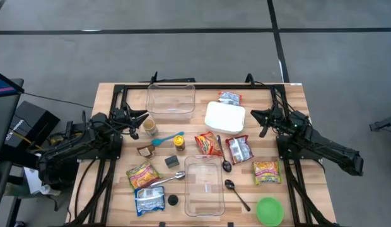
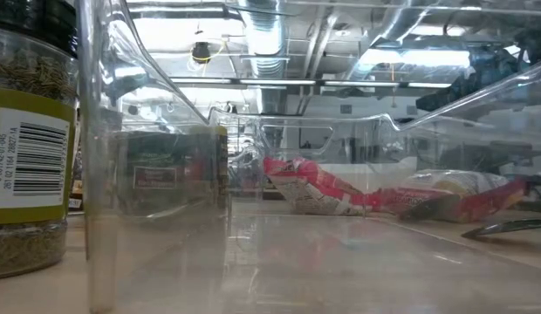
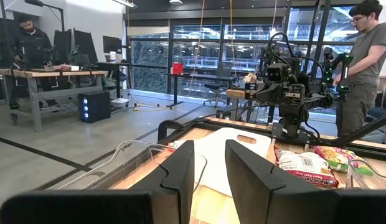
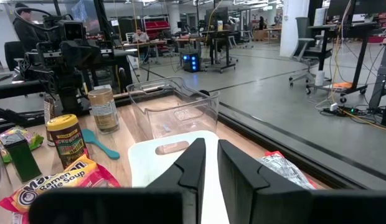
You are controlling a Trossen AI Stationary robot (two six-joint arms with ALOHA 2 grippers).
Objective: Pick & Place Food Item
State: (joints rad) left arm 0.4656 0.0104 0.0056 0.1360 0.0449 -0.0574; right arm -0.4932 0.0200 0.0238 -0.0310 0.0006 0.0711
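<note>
Several noodle packets lie flat on the wooden table: a red-yellow one (image 1: 209, 144), a silver-red one (image 1: 239, 149), yellow ones (image 1: 267, 171) (image 1: 143, 175), a blue-silver one (image 1: 149, 200) and a silver one (image 1: 230, 98). A clear tub (image 1: 171, 99) stands at the far side and another (image 1: 204, 185) at the near side. My left gripper (image 1: 142, 122) hovers at the table's left, open and empty, beside a spice jar (image 1: 149, 127). My right gripper (image 1: 256, 120) hovers at the right, open and empty, beside a white lid (image 1: 224, 117).
A second jar (image 1: 178, 143), a teal spoon (image 1: 167, 139), metal spoons (image 1: 223, 154) (image 1: 236, 192), a dark box (image 1: 171, 161), a black cap (image 1: 173, 200) and a green bowl (image 1: 269, 210) lie about. A person (image 3: 361, 62) stands beyond the table's right side.
</note>
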